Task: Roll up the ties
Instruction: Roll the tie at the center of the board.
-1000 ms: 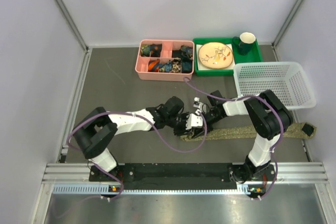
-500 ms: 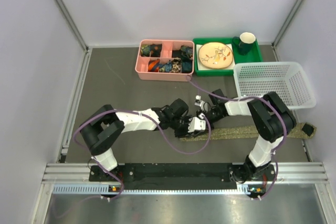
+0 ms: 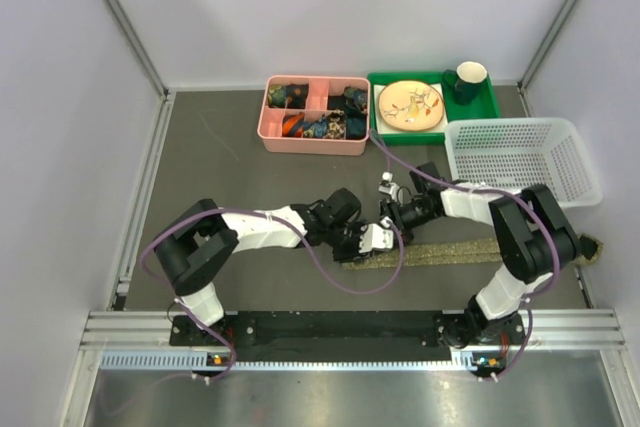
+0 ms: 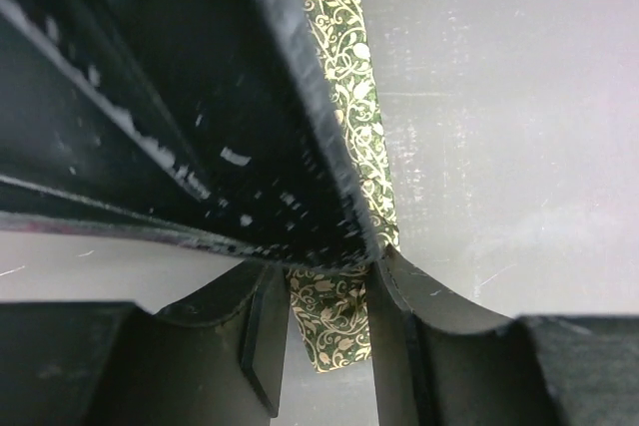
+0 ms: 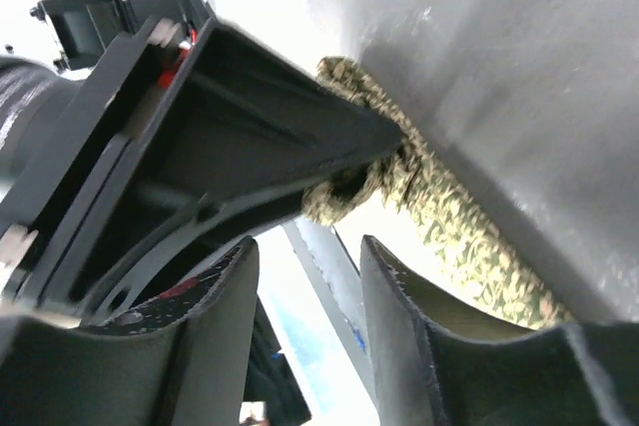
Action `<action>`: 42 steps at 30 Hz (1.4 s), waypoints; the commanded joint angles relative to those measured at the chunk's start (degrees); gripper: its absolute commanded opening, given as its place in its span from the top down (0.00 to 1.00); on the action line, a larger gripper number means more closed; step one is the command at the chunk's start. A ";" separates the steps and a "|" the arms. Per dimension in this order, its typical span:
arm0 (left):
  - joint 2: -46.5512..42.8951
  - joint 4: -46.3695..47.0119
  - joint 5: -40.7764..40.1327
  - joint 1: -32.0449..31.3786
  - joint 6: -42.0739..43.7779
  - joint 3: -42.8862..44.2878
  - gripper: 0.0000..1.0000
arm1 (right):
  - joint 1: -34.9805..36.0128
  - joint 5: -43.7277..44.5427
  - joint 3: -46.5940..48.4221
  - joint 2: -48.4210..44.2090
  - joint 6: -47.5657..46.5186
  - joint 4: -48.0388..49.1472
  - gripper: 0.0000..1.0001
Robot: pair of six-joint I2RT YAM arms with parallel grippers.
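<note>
**A:** ok so where's the tie sitting? All I get from the top view is a thin olive strip.

**B:** yep, that's it. It lies flat on the dark table across the lower middle of the frame. It runs from just under the two grippers out toward the right edge, below the white basket. Its left end is curled into a little roll, which shows best around mid-frame in the right wrist view.

**A:** and who's got hold of it?

**B:** the left gripper. It's pinched on that rolled end. In its own wrist view the patterned cloth fills the gap between the two fingers and touches both. From there the strip runs off toward the top of the frame.

**A:** what about the right gripper?

**B:** jaws are apart, nothing between them. In the top view it's just above and to the right of the left one, really close, pointing at the roll. From its own camera the roll sits just past its fingertips. Can't tell if it touches.

**A:** other stuff on the table?

**B:** along the top of the frame there's a pink tray with small dark bits in its compartments. Right beside it is a green tray holding a plate, with a mug in its upper right corner. All of that is well apart from the tie.
</note>
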 commanded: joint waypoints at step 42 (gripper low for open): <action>3.52 -6.88 -2.38 -1.60 -0.21 2.39 0.42 | -0.01 4.29 3.05 4.02 -5.47 0.42 1.00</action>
